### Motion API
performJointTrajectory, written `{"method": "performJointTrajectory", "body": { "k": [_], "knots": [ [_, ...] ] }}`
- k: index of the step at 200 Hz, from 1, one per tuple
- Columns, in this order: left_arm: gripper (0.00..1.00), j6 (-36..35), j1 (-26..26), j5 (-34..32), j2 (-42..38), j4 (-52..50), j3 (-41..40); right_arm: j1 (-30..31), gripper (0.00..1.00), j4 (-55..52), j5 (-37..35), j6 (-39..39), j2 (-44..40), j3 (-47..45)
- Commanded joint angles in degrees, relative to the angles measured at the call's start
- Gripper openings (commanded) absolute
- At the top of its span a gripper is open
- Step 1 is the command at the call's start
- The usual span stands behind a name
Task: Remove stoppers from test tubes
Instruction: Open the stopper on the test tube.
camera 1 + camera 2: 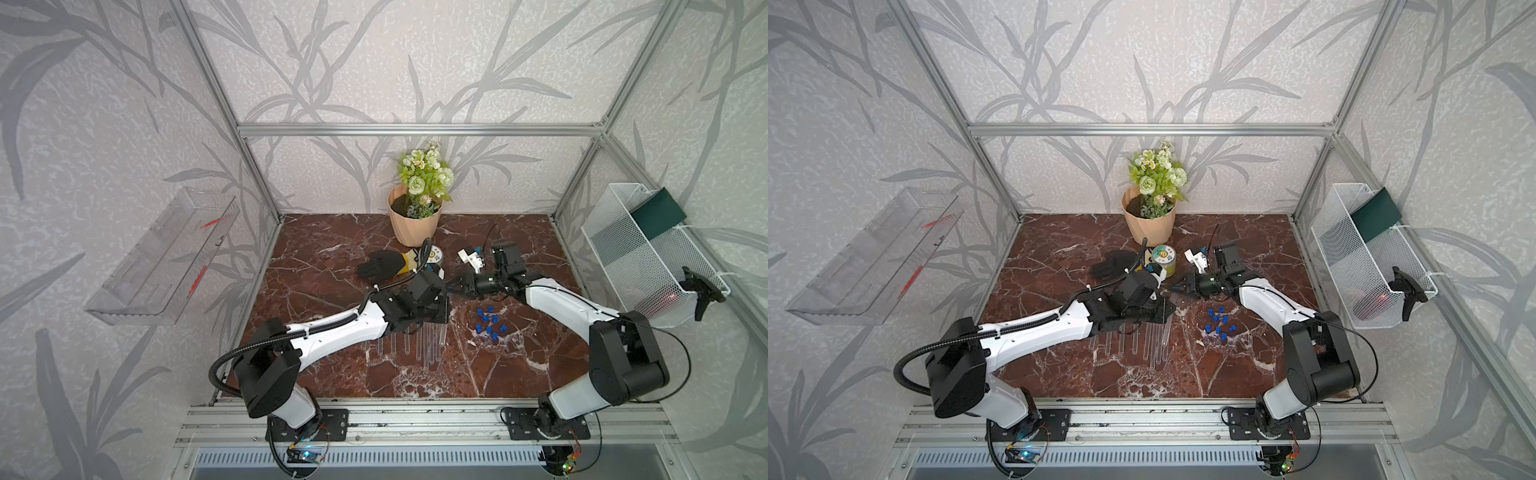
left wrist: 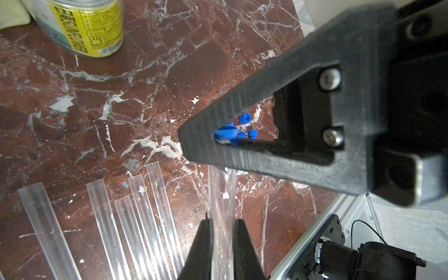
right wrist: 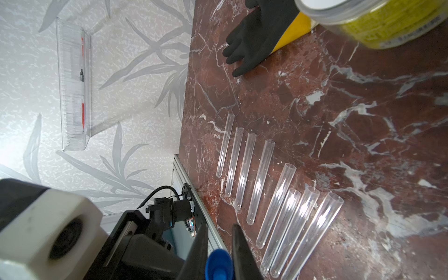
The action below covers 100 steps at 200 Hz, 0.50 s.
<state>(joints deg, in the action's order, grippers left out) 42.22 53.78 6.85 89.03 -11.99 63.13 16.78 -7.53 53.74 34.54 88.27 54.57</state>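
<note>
Fingers (image 2: 202, 247) of the left gripper (image 2: 222, 224) clamp a test tube (image 2: 221, 194) (light, slick, presumably brittle) by its shaft, while the right gripper (image 3: 219, 229) pinches a small, stiff-looking stopper (image 3: 218, 263).

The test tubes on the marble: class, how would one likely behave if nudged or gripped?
Round and smooth on a flat marble table, a test tube would probably roll when nudged. The held tube in the left claw looks straight, so likely stiff. Thin clear walls suggest light and slippery.
</note>
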Motion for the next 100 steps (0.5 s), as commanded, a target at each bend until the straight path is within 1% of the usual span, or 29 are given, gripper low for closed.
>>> {"method": "performJointTrajectory", "body": {
  "k": [1,54,57,62,100],
  "knots": [
    [0.11,1.43,1.06,0.49,-1.45,-8.18,-2.49,-2.70,0.03,6.03,-2.00,0.46,0.08,2.91],
    [0.10,1.29,1.24,0.42,-1.16,-8.43,-2.32,-3.24,0.03,7.91,-1.48,1.62,-0.38,2.53],
    [0.10,1.29,1.24,0.40,-1.15,-8.43,-2.31,-3.32,0.03,8.24,-1.46,3.25,-0.38,2.49],
    [0.10,1.29,1.24,0.42,-1.14,-8.47,-2.31,-3.37,0.03,8.63,-1.37,3.86,-0.44,2.35],
    [0.10,1.29,1.31,0.33,-1.13,-8.46,-2.31,-4.11,0.03,10.43,-1.07,5.70,-0.29,2.36]
  ]
}}
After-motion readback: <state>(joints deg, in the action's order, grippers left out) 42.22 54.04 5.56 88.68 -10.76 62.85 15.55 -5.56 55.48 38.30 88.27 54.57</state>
